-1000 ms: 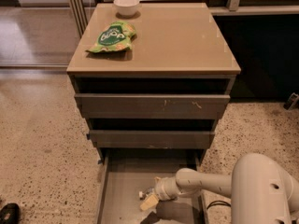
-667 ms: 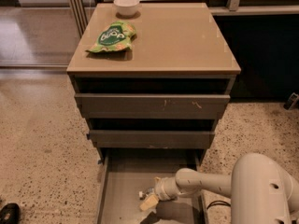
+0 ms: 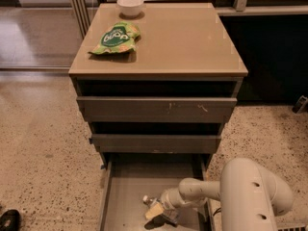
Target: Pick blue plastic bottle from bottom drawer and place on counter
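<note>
Down in the grey bottom drawer (image 3: 127, 196), the tool (image 3: 162, 213) touches the small clear white-capped plastic bottle (image 3: 153, 208) just left of it; its hold cannot be told. A weak grip could drop it below the tan bench (image 3: 192, 42).

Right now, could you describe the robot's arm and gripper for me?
The arm is smooth, off-white and rounded: a bulky cylindrical link narrowing to a slimmer tube. The gripper, down in the bottom drawer, has cream and dark parts.
</note>
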`<state>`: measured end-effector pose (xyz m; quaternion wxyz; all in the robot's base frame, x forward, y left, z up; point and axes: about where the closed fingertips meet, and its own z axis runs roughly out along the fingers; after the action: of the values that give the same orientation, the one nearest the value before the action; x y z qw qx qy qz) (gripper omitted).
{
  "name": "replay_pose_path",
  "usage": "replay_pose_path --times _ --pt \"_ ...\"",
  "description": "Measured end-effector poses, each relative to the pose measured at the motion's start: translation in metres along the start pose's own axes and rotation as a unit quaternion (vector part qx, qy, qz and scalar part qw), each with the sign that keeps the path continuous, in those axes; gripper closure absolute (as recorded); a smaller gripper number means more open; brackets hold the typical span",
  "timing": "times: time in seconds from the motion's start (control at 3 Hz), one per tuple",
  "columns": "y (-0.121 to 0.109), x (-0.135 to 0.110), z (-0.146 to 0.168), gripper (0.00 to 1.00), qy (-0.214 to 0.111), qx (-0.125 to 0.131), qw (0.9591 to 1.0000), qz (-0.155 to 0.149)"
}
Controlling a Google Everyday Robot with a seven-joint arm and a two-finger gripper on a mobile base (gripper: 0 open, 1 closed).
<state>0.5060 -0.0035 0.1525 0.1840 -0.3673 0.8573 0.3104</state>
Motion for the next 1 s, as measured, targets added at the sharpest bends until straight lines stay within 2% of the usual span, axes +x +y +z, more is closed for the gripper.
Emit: replay_pose_path --times 0.33,0.67,1.0 --pt "0.0000 0.0000 0.0000 0.00 0.000 0.000 1.0000 0.000" --pt "0.0015 -0.0001 0.0030 0.00 0.015 0.013 0.9998 -0.004" --pt "0.0001 0.0020 0.0038 0.00 0.036 0.039 0.9986 -0.002"
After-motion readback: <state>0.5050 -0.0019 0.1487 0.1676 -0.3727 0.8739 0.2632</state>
